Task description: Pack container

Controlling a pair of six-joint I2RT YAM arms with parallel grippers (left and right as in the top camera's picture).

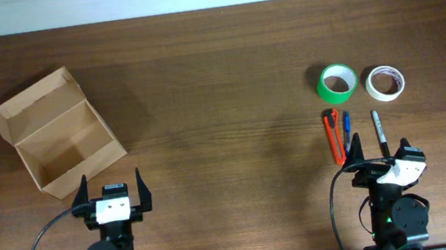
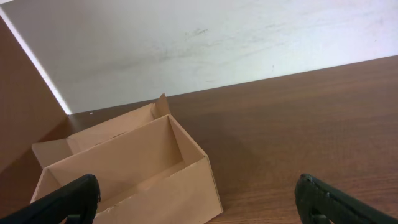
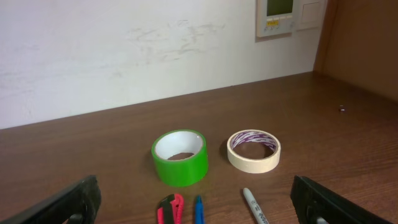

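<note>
Left hand point(image 1: 111, 182), right hand point(image 1: 380, 144), both agape

Green tape point(image 3: 180, 169), cream tape point(image 3: 253, 164), red cutter point(image 1: 334, 136), blue pen point(image 1: 346, 128) and marker point(image 1: 380, 132) lie grouped.

container point(image 1: 39, 102) left — tape rolls point(image 1: 339, 83) right

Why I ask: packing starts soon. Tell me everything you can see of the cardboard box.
The cardboard box is rectangular, plain tan-brown and unmarked. Its hinged lid flap is folded back open, with a small tab at its end, and the inside is empty. It stands upright on the left of the wooden table, turned askew to the table's edge. Nothing but the table appears to touch it.
</note>
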